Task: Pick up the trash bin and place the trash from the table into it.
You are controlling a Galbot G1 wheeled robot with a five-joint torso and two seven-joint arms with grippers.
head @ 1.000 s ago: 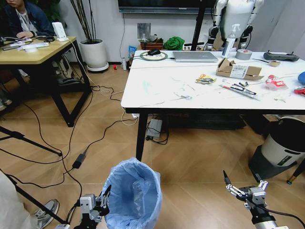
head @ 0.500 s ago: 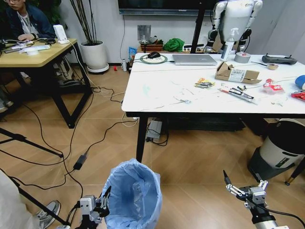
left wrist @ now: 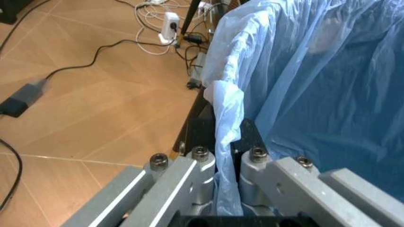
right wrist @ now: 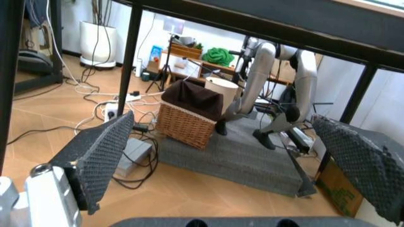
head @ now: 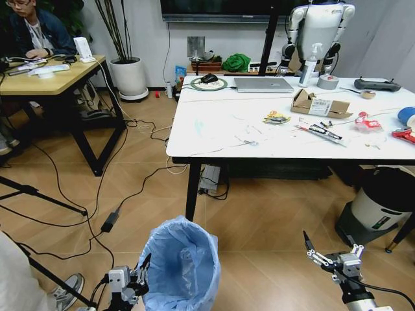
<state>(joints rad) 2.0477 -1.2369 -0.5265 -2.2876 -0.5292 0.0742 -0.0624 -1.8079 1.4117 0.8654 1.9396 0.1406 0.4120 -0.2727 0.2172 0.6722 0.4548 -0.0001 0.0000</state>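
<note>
Left gripper (left wrist: 227,156): clamped on bag edge at trash bin (head: 181,265) rim. Right gripper (head: 331,256): spread, empty, beside bin. Risk: thin liner tears or slips free, bin drops.

bin liner: your trash bin (head: 180,265) wears thin crinkly translucent blue plastic
left gripper (left wrist: 227,142): bare brushed metal links, bolt heads, matt black fingers
right gripper (right wrist: 227,156): rough textured black pads
table (head: 214,133): smooth glossy marble-look top
floor (head: 272,220): you see satin wood planks
</note>
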